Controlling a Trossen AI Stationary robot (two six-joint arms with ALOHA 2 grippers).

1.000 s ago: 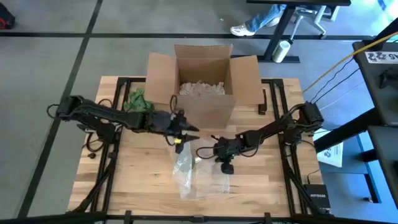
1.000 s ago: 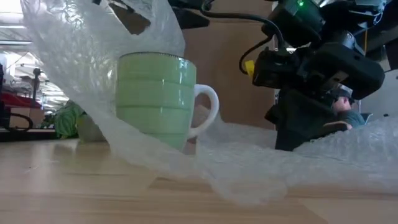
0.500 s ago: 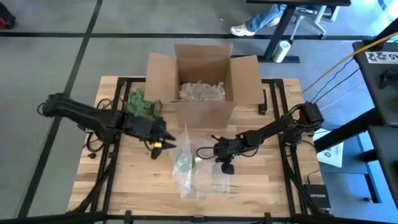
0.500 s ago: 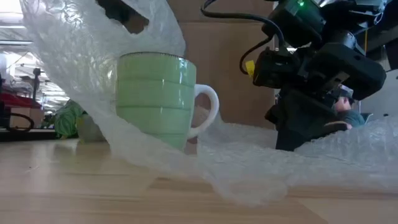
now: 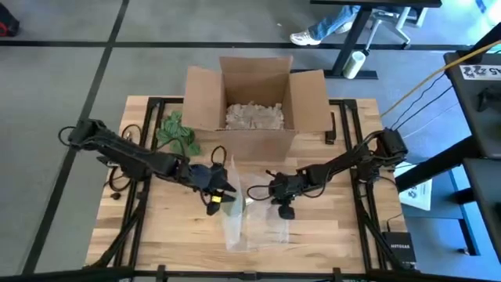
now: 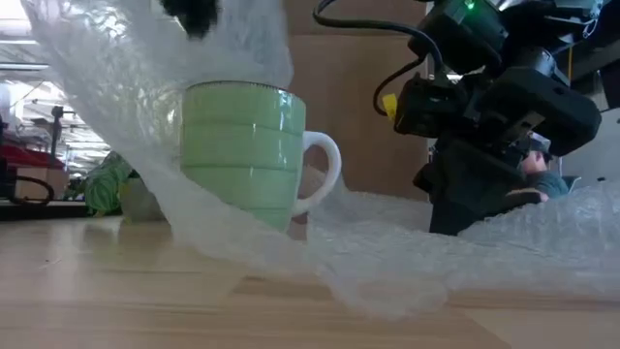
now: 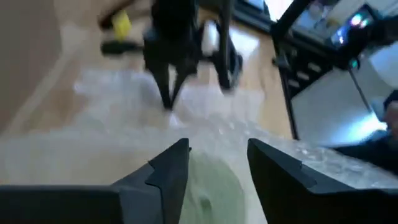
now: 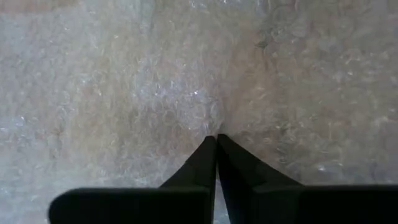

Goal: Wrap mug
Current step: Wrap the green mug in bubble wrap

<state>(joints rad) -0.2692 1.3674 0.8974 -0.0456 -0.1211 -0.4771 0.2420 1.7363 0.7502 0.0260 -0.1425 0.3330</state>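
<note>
Both grippers at bubble wrap (image 5: 239,215); mug (image 6: 247,150) beneath left gripper (image 5: 221,193).

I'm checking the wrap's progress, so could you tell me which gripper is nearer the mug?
Left. The left gripper hangs open just above the mug, beside the raised bubble wrap. The right gripper sits farther off on the mug's other side, shut on the wrap.

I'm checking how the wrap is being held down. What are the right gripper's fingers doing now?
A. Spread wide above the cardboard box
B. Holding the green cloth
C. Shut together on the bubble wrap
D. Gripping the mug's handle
C. In the right wrist view the right gripper has its two fingers pressed together with their tips on the bubble wrap, away from the green mug.
</note>
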